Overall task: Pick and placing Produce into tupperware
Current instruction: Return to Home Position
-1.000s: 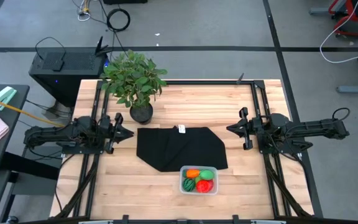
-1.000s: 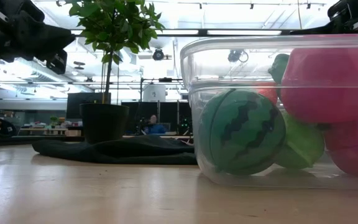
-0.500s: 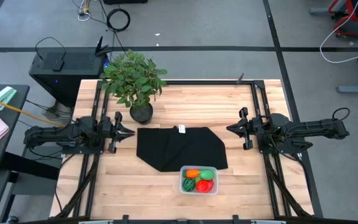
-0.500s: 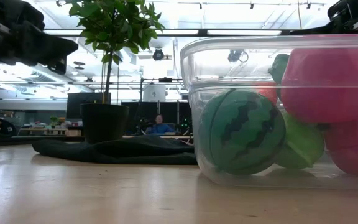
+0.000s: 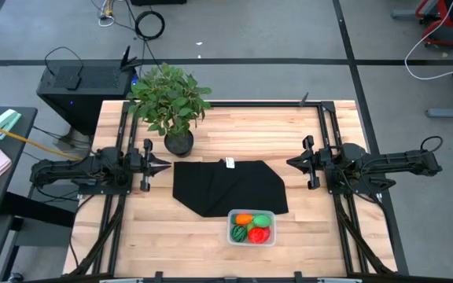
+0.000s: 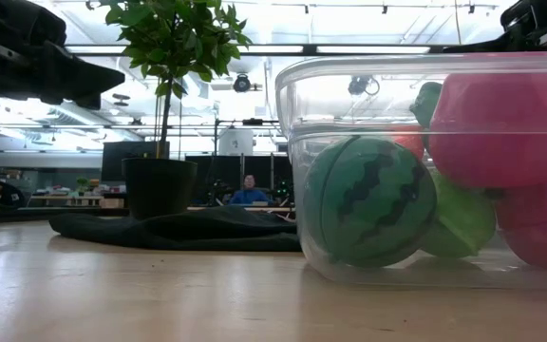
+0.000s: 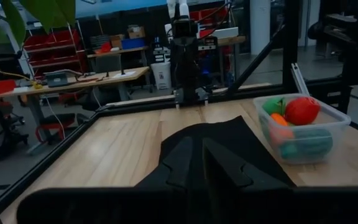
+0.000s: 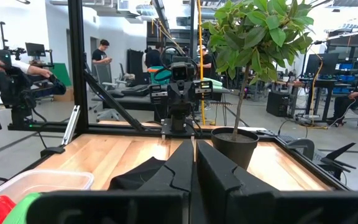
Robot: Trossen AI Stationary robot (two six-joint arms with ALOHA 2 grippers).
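Table [image 5: 234, 118]: black mat [image 5: 211, 189] lay bare. Your left gripper [image 5: 162, 165] and right gripper [image 5: 292, 163] sat either side, the left's fingers slightly open, the right's closed, both empty. At the mat's near edge, the tupperware [image 5: 229, 228] held all visible produce [image 5: 252, 229]. Picking looked done; only parking remained.

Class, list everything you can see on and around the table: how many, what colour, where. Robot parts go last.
table: one, light wood, between the two arms
cloth: one, black, middle of the table
potted plant: one, green leaves, dark pot, by the cloth's far left corner
tub: one, clear, at the cloth's near edge
toy produce: at least four, orange, light green, red, striped dark green, all in the tub
people: several, in the room beyond the table
left gripper: one, dark, left of the cloth, jaws slightly open, empty
right gripper: one, dark, right of the cloth, jaws shut, empty
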